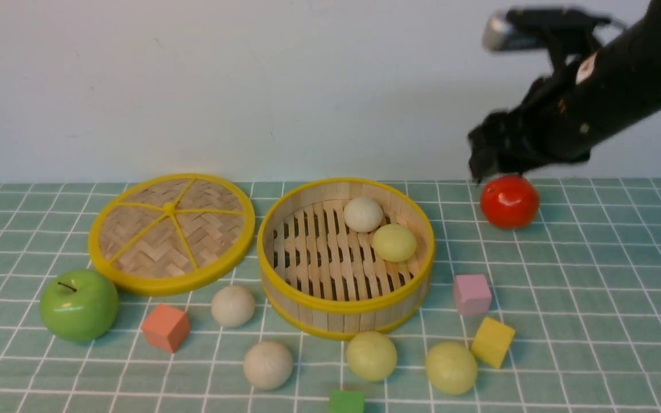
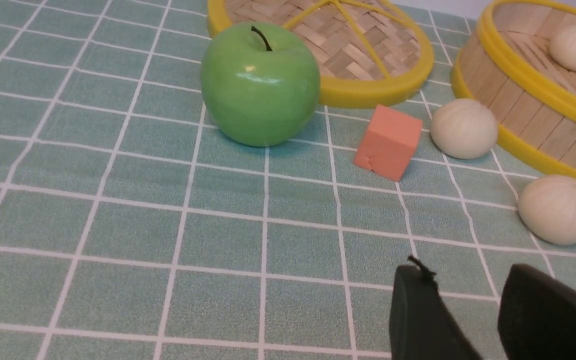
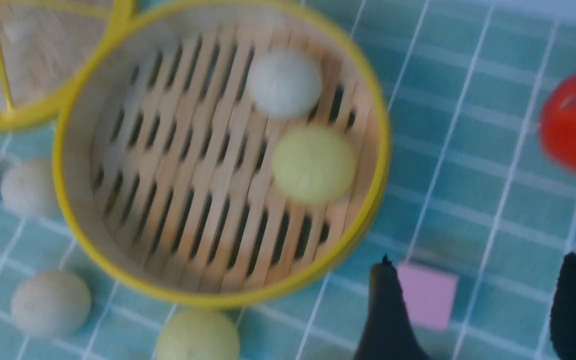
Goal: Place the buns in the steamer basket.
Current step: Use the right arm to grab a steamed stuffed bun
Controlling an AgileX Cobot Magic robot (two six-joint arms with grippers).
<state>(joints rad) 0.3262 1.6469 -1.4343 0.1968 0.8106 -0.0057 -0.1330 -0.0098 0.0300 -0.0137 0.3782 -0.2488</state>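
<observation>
Raised right arm (image 1: 623,86), right claw (image 3: 478,260) spread wide and empty, left claw (image 2: 465,272) parted, empty

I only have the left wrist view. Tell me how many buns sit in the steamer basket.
Observer: Two, an off-white bun and a yellow-green bun, toward the far right of the steamer basket floor.
Operator: Report any loose buns outside my view.
Observer: Two more yellow-green ones lie in front of the basket: the left front bun and the right front bun.
Operator: Give me the right gripper.
Observer: The right gripper is open and empty, raised to the right of the basket near a red fruit.
</observation>
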